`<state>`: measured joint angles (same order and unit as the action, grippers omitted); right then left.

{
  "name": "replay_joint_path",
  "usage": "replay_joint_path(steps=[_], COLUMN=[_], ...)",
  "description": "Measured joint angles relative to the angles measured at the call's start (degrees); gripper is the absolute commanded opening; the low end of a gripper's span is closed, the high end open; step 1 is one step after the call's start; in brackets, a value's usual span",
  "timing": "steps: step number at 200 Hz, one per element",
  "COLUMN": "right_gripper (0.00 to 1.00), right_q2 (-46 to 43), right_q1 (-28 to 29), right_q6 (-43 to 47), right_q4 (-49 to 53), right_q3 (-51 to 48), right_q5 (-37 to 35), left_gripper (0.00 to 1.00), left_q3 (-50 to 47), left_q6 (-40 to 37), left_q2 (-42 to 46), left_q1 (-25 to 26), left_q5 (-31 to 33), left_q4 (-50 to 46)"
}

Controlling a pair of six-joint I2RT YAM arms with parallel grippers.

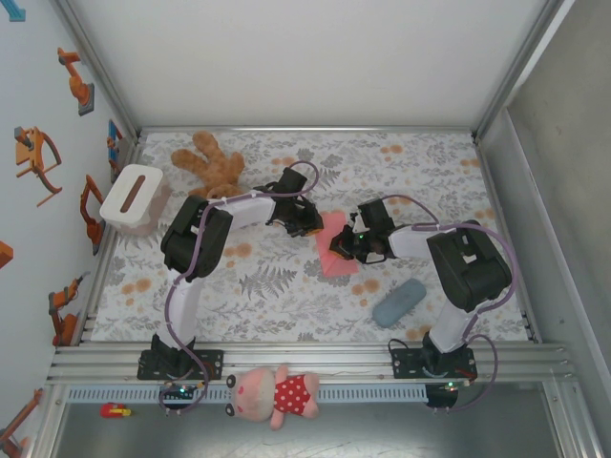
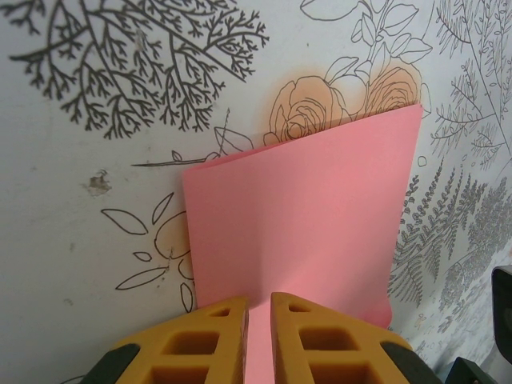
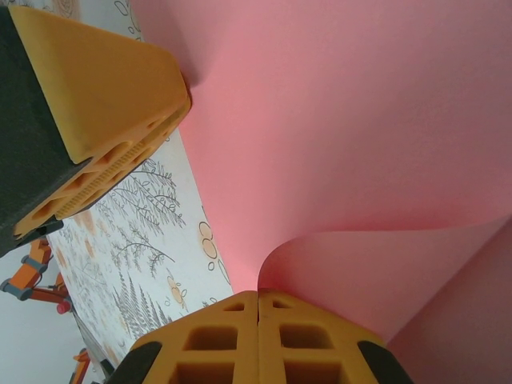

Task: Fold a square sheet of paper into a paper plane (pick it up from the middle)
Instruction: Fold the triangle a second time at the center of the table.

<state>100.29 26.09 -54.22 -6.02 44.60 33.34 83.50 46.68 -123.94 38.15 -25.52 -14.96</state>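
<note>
Centre of the top view: the square sheet of paper [image 1: 335, 258] is under my left gripper [image 2: 258, 312], nearly closed, and pinched by my right gripper [image 3: 258, 308], fully closed. Uneven pulling could tear it.

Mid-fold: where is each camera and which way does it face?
Top external: above and behind the bases, looking down at the floral table; both arms meet at the pink sheet.
Left wrist: on that wrist, facing down past the left gripper onto the sheet.
Right wrist: on that wrist, facing along the right gripper, shut on the sheet's curled edge.
Shared: all see the sheet; right wrist also catches a left finger.
</note>
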Motion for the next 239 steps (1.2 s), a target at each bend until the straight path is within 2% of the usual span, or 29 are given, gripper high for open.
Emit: replay_joint_path(steps=[239], right_gripper=[0.00], right_q2=[0.68], right_q1=[0.00], right_q6=[-0.20], right_q4=[-0.68], right_q3=[0.00], right_q5=[-0.42], left_gripper=[0.15], left_q3=[-0.07], left_q6=[0.02], left_q2=[0.00], left_q1=[0.00], left_q5=[-0.04], left_q4=[0.15])
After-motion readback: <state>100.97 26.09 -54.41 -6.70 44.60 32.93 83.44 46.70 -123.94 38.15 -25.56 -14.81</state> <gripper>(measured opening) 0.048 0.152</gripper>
